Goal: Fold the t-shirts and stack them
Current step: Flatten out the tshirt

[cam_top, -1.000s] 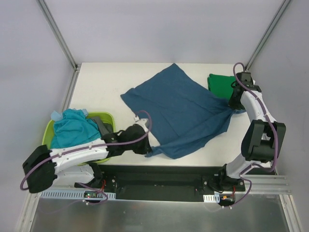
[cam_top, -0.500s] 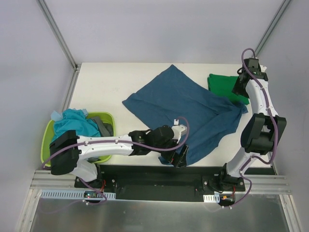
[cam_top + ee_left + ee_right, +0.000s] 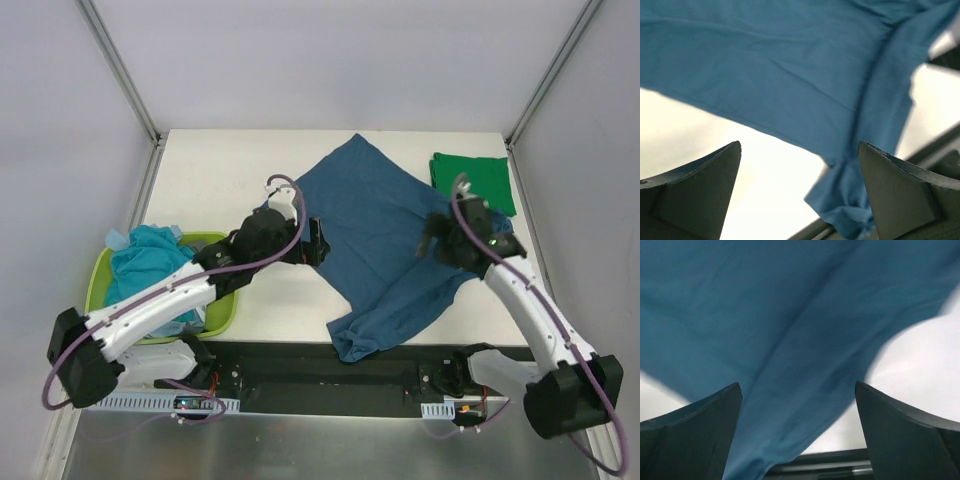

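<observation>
Blue tee [image 3: 385, 240] lies rumpled across the counter [image 3: 220, 170] centre, its near end bunched at the edge. Left claw [image 3: 316, 243] and right claw [image 3: 430, 236] both stand apart, gripping nothing. Green tee [image 3: 475, 180] lies folded at far right.

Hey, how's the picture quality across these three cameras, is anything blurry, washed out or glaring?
Top external: even, soft light, sharp except for the blurred right gripper, no harsh shadows around the dark teal-blue t-shirt. Left wrist: the table is blown out to a pale glow, and the left gripper's fingers are dark and soft-edged. Right wrist: the shirt looks slightly smeared with soft folds, and the table is bright white at the right.
</observation>
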`<state>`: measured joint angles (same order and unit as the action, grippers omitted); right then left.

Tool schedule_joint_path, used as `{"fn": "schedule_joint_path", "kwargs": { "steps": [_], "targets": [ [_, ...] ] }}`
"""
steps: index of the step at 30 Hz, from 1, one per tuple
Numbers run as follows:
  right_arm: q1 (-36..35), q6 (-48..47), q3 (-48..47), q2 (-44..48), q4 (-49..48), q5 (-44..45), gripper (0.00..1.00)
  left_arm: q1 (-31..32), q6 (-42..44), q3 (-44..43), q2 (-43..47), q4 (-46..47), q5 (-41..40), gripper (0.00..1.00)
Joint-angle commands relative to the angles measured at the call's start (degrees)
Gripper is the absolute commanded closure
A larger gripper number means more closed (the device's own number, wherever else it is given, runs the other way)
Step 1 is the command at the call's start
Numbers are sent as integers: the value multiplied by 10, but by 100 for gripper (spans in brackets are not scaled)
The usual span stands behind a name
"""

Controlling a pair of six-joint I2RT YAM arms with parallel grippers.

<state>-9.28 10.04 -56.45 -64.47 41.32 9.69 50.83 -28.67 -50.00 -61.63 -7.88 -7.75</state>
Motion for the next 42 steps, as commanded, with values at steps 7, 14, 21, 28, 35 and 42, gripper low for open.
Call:
{"fn": "schedule_joint_path", "kwargs": {
  "steps": [7,14,21,28,35,42],
  "targets": [
    [-236,140,177,5,-167,-115,4,-170,27,-160,-311,7,119,1],
    [-171,104,140,-118,-151,-64,4,-227,19,-248,-473,1,199,1],
    [-23,47,104,-191,-135,-85,4,-230,-6,-170,-474,1,238,1],
    [79,-6,5,-271,-124,-91,4,-189,-37,-36,-364,22,271,1],
    [88,-54,-104,-327,-134,-65,4,-147,-40,-21,-296,22,248,1],
    [58,-38,-47,-193,-79,-21,4,-147,-47,11,-199,2,136,1]
  ]
}}
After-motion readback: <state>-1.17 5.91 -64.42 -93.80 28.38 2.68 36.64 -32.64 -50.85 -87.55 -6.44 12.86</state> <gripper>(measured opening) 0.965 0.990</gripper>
